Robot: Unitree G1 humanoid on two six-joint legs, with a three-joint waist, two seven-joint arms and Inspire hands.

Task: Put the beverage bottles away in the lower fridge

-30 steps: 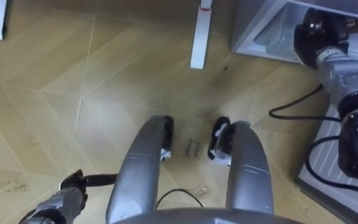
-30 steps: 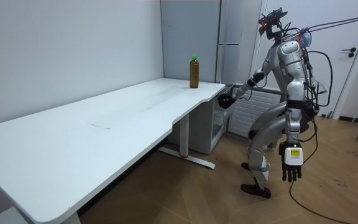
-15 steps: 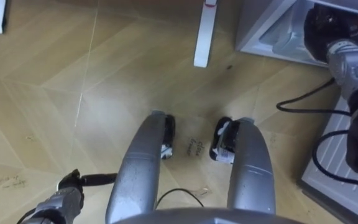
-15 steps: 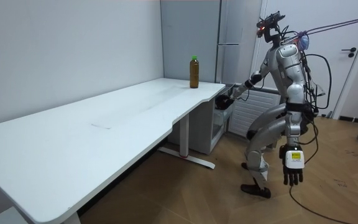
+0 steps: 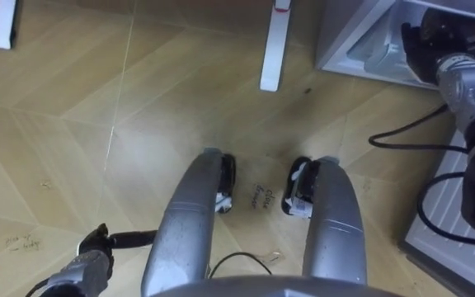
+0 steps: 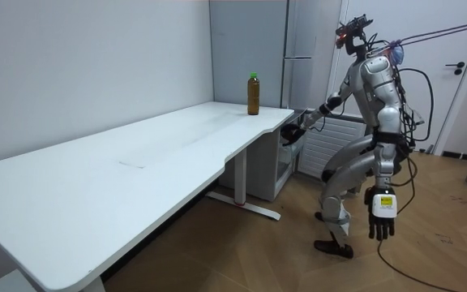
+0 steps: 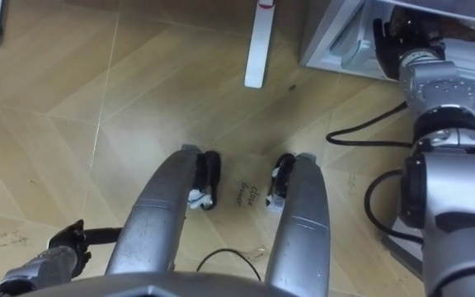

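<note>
A brown drink bottle with a green cap (image 6: 253, 93) stands upright on the far corner of the white table (image 6: 136, 162). I stand next to that corner, facing the open lower fridge (image 5: 355, 40). My right hand (image 5: 423, 48) reaches into the fridge's opening, high up near its top; in the room view my right hand (image 6: 293, 133) is seen below the table's edge. What it touches there is hidden. My left hand (image 6: 380, 216) hangs at my side with straight fingers, holding nothing, and appears at the lower left as my left hand (image 5: 91, 254).
The table's white legs (image 5: 274, 45) stand on the wooden floor just left of the fridge. The fridge's open door (image 5: 448, 223) juts out at my right. A tall grey fridge body (image 6: 298, 49) rises behind the table's corner.
The eye view has shifted a little. My right hand stays at the fridge opening and my left hand has swung slightly at my side. The bottle on the table has not moved.
</note>
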